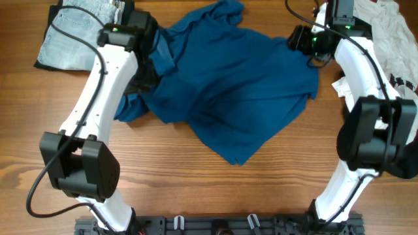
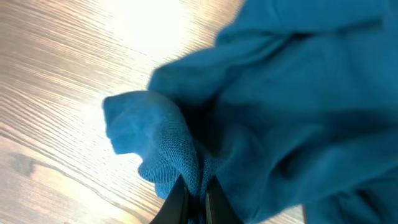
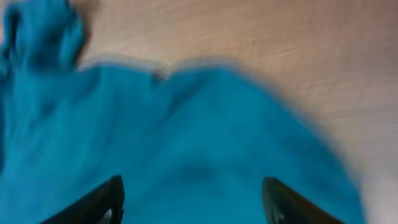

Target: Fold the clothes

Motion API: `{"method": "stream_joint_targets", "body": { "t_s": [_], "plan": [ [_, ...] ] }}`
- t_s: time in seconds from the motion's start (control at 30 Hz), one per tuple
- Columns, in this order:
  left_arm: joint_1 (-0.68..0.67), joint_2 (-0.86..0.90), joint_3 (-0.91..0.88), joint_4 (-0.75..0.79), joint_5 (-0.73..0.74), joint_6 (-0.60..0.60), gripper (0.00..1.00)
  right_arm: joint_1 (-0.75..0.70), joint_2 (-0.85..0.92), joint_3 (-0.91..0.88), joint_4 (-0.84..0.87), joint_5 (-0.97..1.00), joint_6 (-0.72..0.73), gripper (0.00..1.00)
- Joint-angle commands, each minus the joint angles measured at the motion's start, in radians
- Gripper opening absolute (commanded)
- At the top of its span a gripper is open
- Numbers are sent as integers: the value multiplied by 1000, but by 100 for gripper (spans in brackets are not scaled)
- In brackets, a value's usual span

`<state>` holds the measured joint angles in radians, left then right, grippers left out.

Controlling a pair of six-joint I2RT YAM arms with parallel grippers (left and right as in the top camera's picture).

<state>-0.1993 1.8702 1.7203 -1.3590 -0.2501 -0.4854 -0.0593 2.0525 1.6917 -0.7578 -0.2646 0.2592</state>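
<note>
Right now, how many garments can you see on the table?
3: a blue shirt spread in the middle, jeans at the far left corner, a white garment at the far right; others may lie hidden underneath.

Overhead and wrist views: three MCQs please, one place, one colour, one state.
1. Where do the jeans lie?
A. far-left corner of the table
B. far-right corner
C. between the arm bases

2. What colour is the shirt in the middle?
A. red
B. blue
C. white

3. The left gripper is:
A. open over bare wood
B. shut on the shirt
C. shut on the jeans

1 A: overhead shows them at the far left edge.
2 B: blue in every view.
3 B: its fingers pinch a blue fold.
</note>
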Motion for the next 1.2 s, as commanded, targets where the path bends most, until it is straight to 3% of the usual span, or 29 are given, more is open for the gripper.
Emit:
{"method": "stream_joint_targets", "body": {
  "t_s": [0.0,0.13,0.33,0.6,0.77,0.97,1.0,1.07,1.17],
  "plan": [
    [63,-23,-2,26,-38,-21,4,56,-77,17,-137,-91,-23,71],
    [108,-23,-2,71,3,-21,4,142,-80,-6,-290,-84,-23,71],
    [119,-23,-2,96,6,-21,4,297,-111,-128,-374,-69,-62,70],
    [119,-23,-2,111,7,-21,4,531,-209,-504,-242,-70,19,68],
    [119,-23,-2,110,7,-21,4,664,-211,-570,-176,-35,77,66],
    [119,-23,-2,110,14,-21,4,739,-211,-588,-188,165,229,64],
    [119,-23,-2,110,14,-21,4,739,-211,-588,-194,176,248,61],
    [119,-23,-2,110,14,-21,4,739,-211,-588,-206,200,270,42],
    [119,-23,-2,109,13,-16,4,734,-211,-588,-230,274,323,4]
  ]
}}
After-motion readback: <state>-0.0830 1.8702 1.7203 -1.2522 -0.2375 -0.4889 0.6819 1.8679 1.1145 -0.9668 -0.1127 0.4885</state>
